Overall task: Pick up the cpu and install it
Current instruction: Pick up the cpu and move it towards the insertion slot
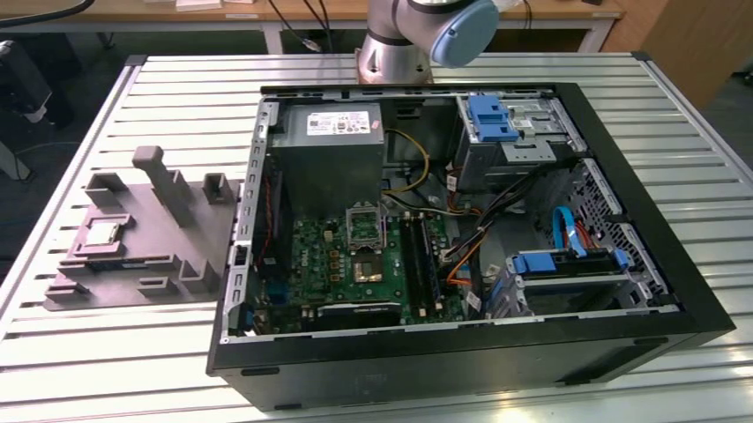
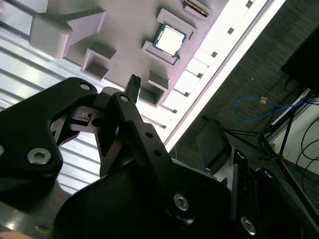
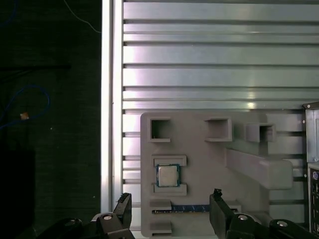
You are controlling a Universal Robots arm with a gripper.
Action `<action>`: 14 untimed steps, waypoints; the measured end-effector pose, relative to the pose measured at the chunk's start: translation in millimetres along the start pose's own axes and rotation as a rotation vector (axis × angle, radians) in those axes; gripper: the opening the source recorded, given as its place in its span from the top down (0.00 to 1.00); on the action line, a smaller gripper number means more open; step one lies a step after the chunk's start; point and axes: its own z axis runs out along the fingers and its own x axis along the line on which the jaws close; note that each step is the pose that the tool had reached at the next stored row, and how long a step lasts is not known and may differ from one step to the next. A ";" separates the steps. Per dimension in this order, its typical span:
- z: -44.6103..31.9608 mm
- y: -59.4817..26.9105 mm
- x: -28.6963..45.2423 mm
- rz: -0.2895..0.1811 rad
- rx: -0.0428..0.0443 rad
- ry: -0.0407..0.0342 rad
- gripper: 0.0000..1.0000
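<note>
Black fingertips (image 3: 218,201) parted wide in the first wrist view, nothing clasped between them. Gripper (image 3: 170,196) poised above the grey moulded tray (image 3: 199,164), clear of its surface. Close to the tips, the cpu (image 3: 168,175): pale silvery square, lying flat in a shallow recess of the tray, framed by two low ridges, untouched. Same chip in the second wrist view, beyond one slim fingertip. Under the tray, a slatted metal table (image 3: 209,55), bright and ribbed. In the exterior view, tray toward the exterior view's left, cpu seated in it. Just beside the tray, toward the exterior view's right, an open computer case (image 1: 471,352) lying on the table. Inside it, a green motherboard (image 1: 335,264) with a silvery socket frame (image 1: 365,220). Behind the case, the arm's base (image 1: 394,53).
</note>
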 end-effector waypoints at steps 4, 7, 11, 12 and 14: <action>2.0 -0.1 0.0 0.000 -0.0001 -0.0001 0.28; 3.3 -0.2 0.1 0.000 0.0001 0.0001 0.28; 4.9 -0.2 0.1 0.000 0.0000 -0.0001 0.28; 5.2 -0.3 0.1 0.000 0.0000 0.0000 0.28; 5.9 -0.3 0.1 0.000 0.0000 0.0000 0.28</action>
